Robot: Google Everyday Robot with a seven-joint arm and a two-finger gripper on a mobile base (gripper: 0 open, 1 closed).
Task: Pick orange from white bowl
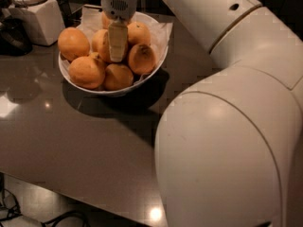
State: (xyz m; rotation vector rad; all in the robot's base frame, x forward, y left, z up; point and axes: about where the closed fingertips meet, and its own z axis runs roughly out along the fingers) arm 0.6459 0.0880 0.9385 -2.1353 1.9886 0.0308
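Note:
The white bowl point(157, 64) stands on the dark table at the upper left, lined with crinkled white paper point(161, 32). Several oranges fill it: one at the left point(73, 42), two at the front point(86, 71) point(118, 76) and one at the right point(141, 58). My gripper point(117, 51) hangs straight down over the bowl's middle. Its tip reaches down among the oranges, in front of a central orange point(102, 46) that it partly hides. I cannot tell whether it touches that orange.
A white boxy appliance point(38, 15) and a dark round object point(12, 34) stand left of the bowl. My arm's large white elbow point(227, 150) fills the right side. The glossy dark table point(85, 141) ends at a front edge, with floor and cables point(28, 212) below.

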